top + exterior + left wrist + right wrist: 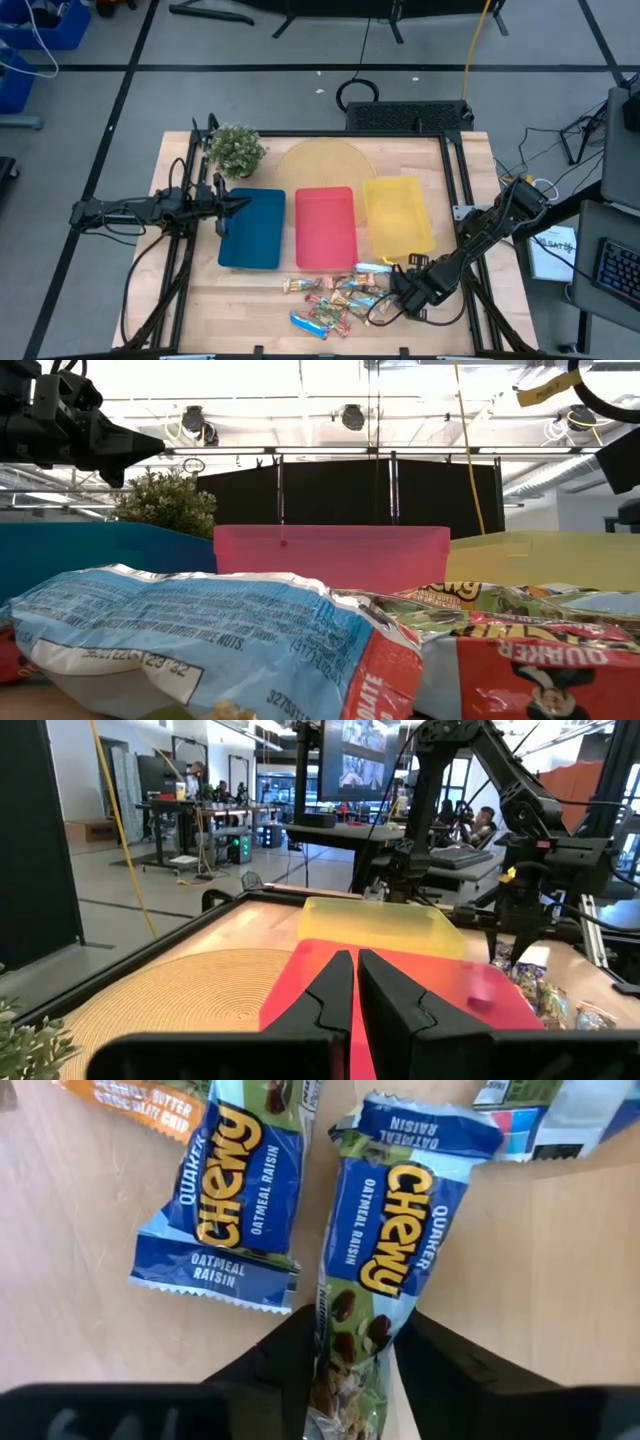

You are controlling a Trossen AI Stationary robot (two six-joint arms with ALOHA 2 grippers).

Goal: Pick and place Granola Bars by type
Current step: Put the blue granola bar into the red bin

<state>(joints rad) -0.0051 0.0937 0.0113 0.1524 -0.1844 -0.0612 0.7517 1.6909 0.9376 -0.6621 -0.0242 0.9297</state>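
three trays sit mid-table in the high view: blue tray at 9 o'clock, red tray centre, yellow tray at 3 o'clock. granola bars lie in a loose pile on bare wood at 6 o'clock of the red tray, none in any tray. right gripper is down at the pile's 3 o'clock edge; fingers flank one blue-green oatmeal raisin bar, touching or nearly so on both sides; firm pinch: cannot tell. a second oatmeal raisin bar lies just beside it. left gripper hangs over the blue tray's 9 o'clock edge, fingers pressed together, empty. plant at 12 o'clock of the blue tray.
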